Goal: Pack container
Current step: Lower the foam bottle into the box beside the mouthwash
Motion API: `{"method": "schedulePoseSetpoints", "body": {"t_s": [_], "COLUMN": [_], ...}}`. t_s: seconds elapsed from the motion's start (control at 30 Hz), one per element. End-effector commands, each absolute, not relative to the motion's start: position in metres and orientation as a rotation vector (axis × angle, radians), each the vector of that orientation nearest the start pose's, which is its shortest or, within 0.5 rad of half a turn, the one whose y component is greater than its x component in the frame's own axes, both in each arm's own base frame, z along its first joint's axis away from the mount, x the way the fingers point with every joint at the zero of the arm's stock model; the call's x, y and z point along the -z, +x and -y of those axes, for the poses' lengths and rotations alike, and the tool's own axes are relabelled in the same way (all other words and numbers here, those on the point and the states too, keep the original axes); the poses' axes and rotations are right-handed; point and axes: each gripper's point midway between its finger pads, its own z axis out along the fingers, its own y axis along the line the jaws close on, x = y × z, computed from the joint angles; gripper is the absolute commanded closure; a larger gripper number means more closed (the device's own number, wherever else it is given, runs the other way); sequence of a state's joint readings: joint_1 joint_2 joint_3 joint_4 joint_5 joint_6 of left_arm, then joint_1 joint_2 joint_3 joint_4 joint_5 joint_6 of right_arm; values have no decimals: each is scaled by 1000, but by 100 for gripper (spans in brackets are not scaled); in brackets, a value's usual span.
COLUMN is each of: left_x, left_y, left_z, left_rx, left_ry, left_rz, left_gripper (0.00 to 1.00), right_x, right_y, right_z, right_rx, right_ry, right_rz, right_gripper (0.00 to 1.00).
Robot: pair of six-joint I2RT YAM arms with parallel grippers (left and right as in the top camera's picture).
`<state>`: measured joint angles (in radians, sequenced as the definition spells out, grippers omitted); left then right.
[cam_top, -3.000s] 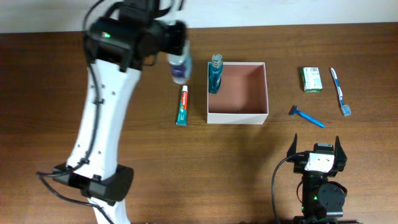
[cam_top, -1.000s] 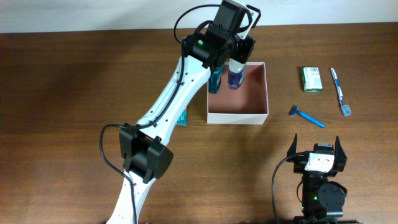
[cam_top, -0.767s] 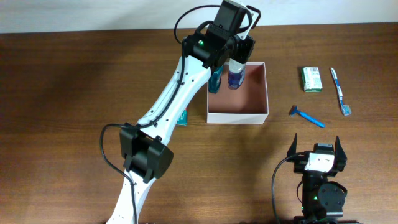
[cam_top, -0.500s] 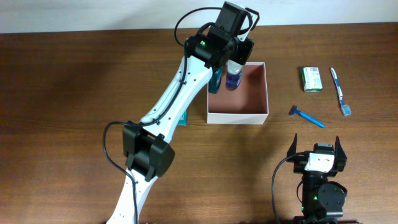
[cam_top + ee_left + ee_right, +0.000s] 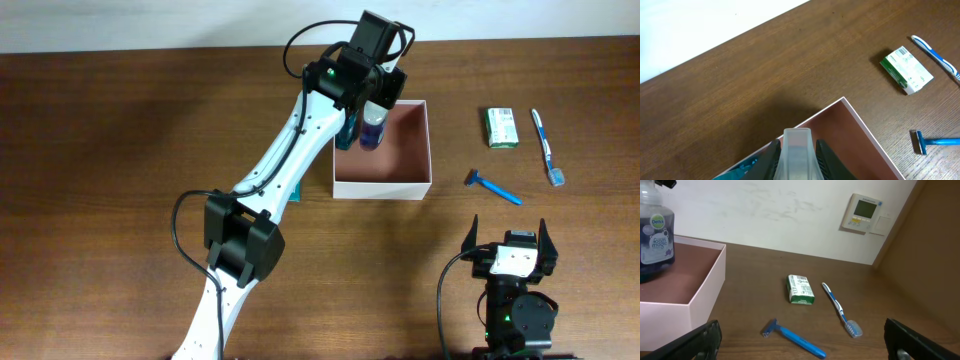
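Reaching in from the near left of the brown wooden surface (image 5: 100,150), the left end effector (image 5: 372,98) is closed tight on the top of a clear pump bottle of dark blue liquid (image 5: 372,130). It holds the bottle upright at the far-left corner of the container (image 5: 400,160), a square, shallow, open-topped box with thin white walls and a reddish-brown inside that sits just right of the surface's centre. A slim teal bottle (image 5: 345,132) stands at the container's left wall; whether it is just inside or just outside is unclear. From the right wrist view the held bottle's base sits below the rim, but contact with the floor cannot be confirmed. The container looks light and thin-walled, so it would probably slide or flex if knocked; pinching a wall near a corner, where it is stiffest, seems the safest hold. Right of it lie a blue plastic razor (image 5: 492,187) and a small green-and-white packet (image 5: 502,128), well apart. The right end effector (image 5: 508,238) rests near the front edge, spread wide and empty. Farthest right lies a blue-and-white toothbrush (image 5: 545,147).
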<state>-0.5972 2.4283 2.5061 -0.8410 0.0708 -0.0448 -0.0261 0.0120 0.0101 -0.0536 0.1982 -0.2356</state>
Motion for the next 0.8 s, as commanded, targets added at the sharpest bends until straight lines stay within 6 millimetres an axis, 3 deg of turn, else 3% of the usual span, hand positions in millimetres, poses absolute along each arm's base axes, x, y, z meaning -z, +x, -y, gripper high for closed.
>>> {"method": "schedulePoseSetpoints", "body": {"t_s": [0.0,0.77], "left_x": [-213,-192], "left_y": [529,530], "left_z": [360,359], "left_rx": [390,377], "left_ry": [656,663], "left_rz": [-2224,-2268], "left_gripper": [80,80], "right_x": [-160,-160], "right_y": [242,242], "right_z": [42,42], "right_rx": [370,370], "right_ry": [-6,-6], "right_rz": [-1645,-1645], "right_gripper": [1,1]}}
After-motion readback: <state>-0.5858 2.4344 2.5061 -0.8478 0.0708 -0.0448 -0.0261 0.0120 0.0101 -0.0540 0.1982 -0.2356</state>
